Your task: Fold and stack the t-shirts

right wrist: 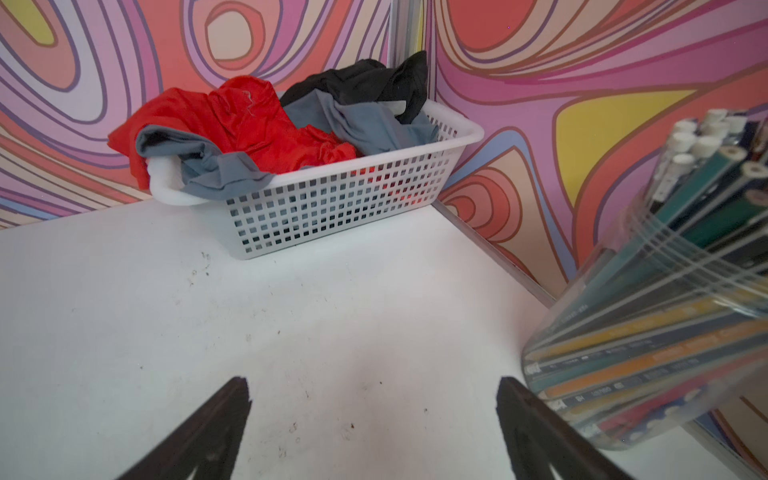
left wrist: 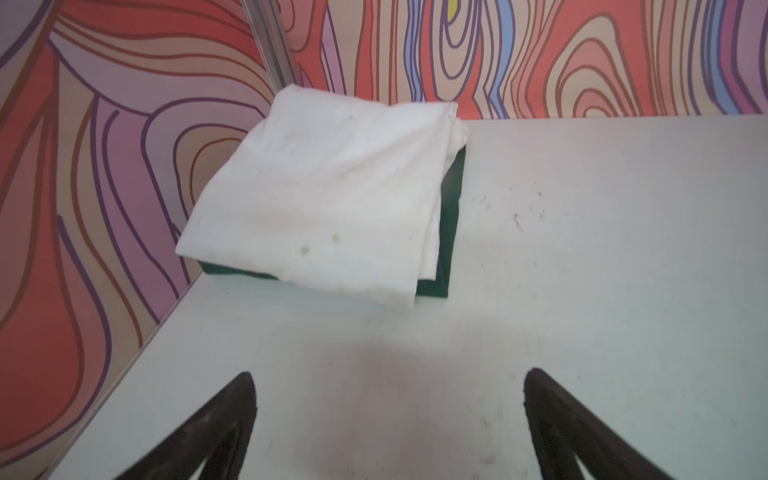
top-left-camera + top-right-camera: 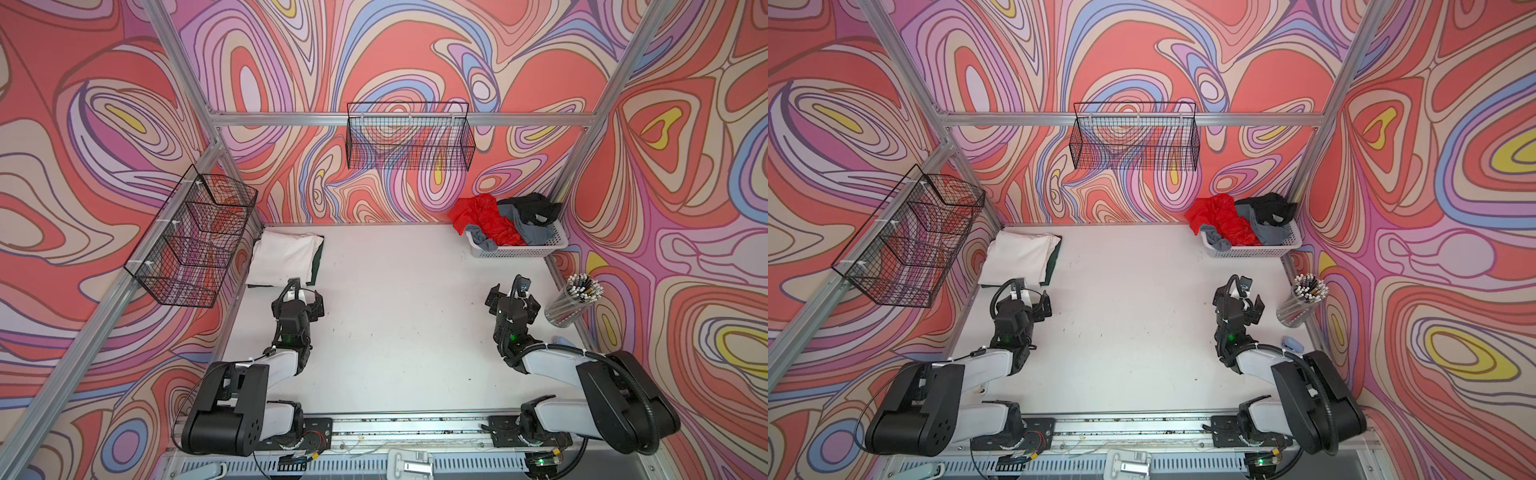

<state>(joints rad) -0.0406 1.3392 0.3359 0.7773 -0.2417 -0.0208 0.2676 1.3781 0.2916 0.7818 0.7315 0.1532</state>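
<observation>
A folded white t-shirt [image 3: 284,257] [image 2: 324,195] lies on a folded dark green t-shirt [image 3: 316,259] [image 2: 451,216] in the back-left corner of the table. Crumpled red [image 3: 482,216] [image 1: 249,120], grey [image 3: 536,232] [image 1: 374,124] and black [image 3: 532,205] [image 1: 365,79] t-shirts fill a white perforated basket [image 3: 519,250] [image 1: 332,212] at the back right. My left gripper [image 3: 300,296] [image 2: 390,374] hovers open just in front of the folded pile, holding nothing. Some way in front of the basket, my right gripper [image 3: 514,297] [image 1: 370,380] is open and empty too.
A clear jar of pencils [image 3: 573,299] [image 1: 665,311] stands by the right wall, close beside my right gripper. Black wire baskets hang on the back wall [image 3: 409,135] and the left wall [image 3: 195,237]. A small blue object [image 3: 1291,343] lies near the right arm.
</observation>
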